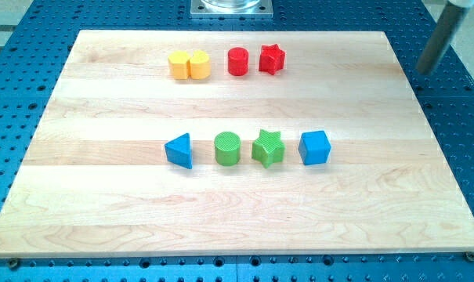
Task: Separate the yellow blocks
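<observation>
Across most of the view lies the table [237, 211], wooden. Off its edge at 2 o'clock hangs the rod, my tip [426, 72] well apart from every block; no fingers on it to tell a state of. At 12 o'clock two yellow blocks [189, 65] touch, red cylinder [237, 61] and red star [272, 59] beside. At centre: blue triangle [179, 150], green cylinder [227, 148], green star [268, 148], blue cube [314, 147]

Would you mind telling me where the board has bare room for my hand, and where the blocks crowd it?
Bare wood lies between the two rows, below the lower row, and along both side edges. It is crowded up top, where the two yellow blocks touch, beside the red cylinder and red star. My tip sits off the board's right edge.
</observation>
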{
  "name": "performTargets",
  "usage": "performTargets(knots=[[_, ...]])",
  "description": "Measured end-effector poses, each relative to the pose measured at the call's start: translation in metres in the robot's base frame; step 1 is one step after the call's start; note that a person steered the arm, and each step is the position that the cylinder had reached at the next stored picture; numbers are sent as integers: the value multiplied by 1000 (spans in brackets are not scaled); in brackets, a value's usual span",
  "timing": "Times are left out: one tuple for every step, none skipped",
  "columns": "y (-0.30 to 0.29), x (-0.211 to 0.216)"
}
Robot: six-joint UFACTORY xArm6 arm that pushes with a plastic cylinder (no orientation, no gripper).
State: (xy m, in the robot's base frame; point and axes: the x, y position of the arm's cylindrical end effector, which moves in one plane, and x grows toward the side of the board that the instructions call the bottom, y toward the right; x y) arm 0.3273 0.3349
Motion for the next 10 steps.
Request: performTargets(knots=[[-122, 59], [-270, 60], [-332, 24], [-368, -3], [-400, -49], [-429, -78], [-515, -74], [-506, -74], [-500, -73], [-550, -53]])
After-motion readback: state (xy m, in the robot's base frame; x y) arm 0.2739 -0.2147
